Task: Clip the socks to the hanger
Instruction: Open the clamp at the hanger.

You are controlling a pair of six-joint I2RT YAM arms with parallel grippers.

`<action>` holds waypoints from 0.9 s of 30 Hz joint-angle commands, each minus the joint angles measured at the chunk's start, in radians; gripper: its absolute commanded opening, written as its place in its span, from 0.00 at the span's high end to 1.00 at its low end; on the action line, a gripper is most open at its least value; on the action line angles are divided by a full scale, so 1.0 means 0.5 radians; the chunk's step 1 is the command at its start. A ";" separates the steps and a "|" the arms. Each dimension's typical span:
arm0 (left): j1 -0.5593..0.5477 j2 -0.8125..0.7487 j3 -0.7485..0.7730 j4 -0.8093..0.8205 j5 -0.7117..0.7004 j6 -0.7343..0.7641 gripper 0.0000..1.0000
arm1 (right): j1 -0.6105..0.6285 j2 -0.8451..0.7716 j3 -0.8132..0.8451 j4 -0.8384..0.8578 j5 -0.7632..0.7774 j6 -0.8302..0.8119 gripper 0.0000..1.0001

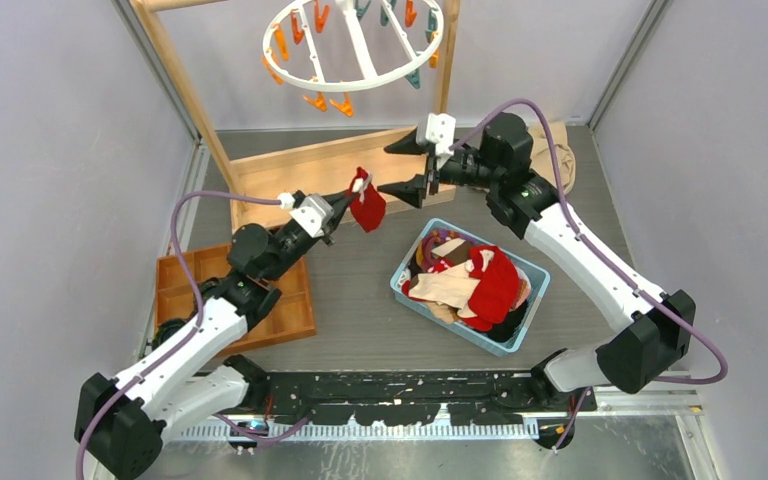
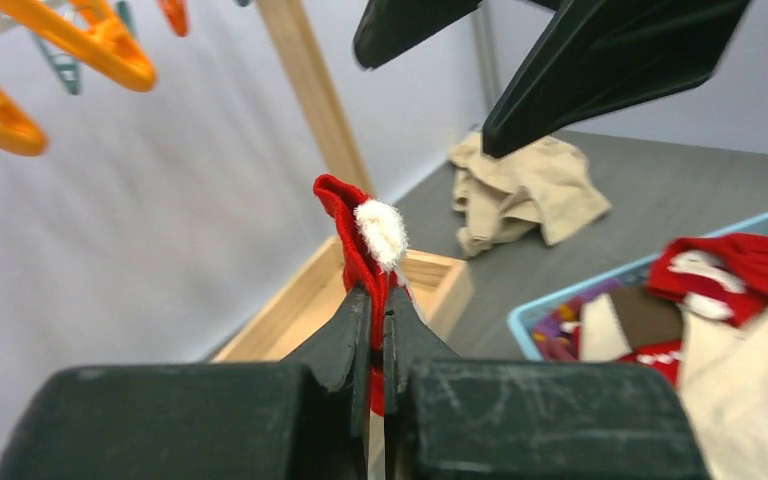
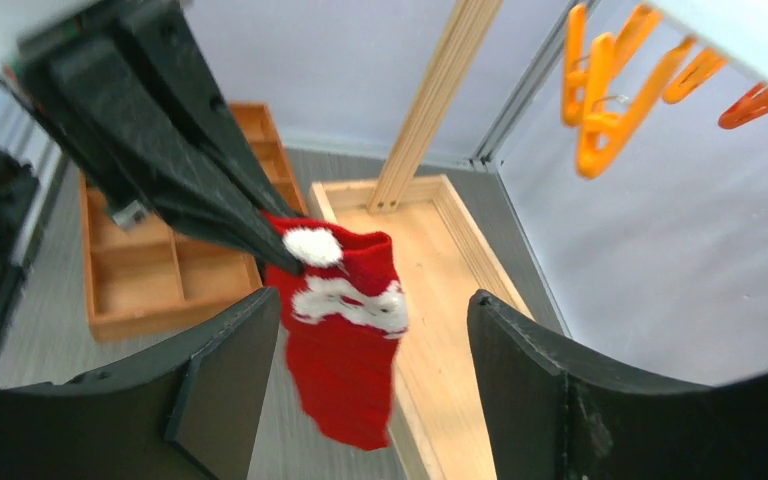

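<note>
Left gripper (image 2: 377,300): my matt black plastic, scuffed. Red sock (image 3: 345,370): soft knit cloth, fluffy white pompom. Hanger (image 1: 358,45): smooth white plastic; clips (image 1: 342,103) glossy orange. Frame (image 3: 442,90): bare pale wood.

Red sock (image 3: 345,340) with white patches; white hanger (image 1: 362,48), orange and teal clips (image 1: 342,103).

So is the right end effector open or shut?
Open. The right end effector has fingers wide apart, touching nothing; the left end effector holds the red sock.

Robot lab cell: plain lilac walls (image 1: 50,200), aluminium corner posts (image 1: 625,60).
</note>
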 commanded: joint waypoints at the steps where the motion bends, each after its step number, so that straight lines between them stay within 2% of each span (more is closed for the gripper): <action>1: -0.026 0.100 0.027 0.417 -0.351 0.191 1.00 | -0.008 0.052 0.170 0.429 0.135 0.595 0.26; 6: -0.026 0.208 0.044 0.560 -0.416 0.207 1.00 | 0.022 0.218 0.406 0.446 0.403 0.942 0.29; 11: -0.026 0.254 0.057 0.603 -0.440 0.164 1.00 | 0.109 0.345 0.600 0.316 0.815 1.036 0.32; 19: -0.024 0.230 -0.019 0.655 -0.492 0.132 1.00 | 0.334 0.350 0.569 0.290 1.355 0.874 0.33; 27: -0.023 0.184 -0.098 0.669 -0.509 0.121 1.00 | 0.511 0.345 0.417 0.579 1.796 0.768 0.31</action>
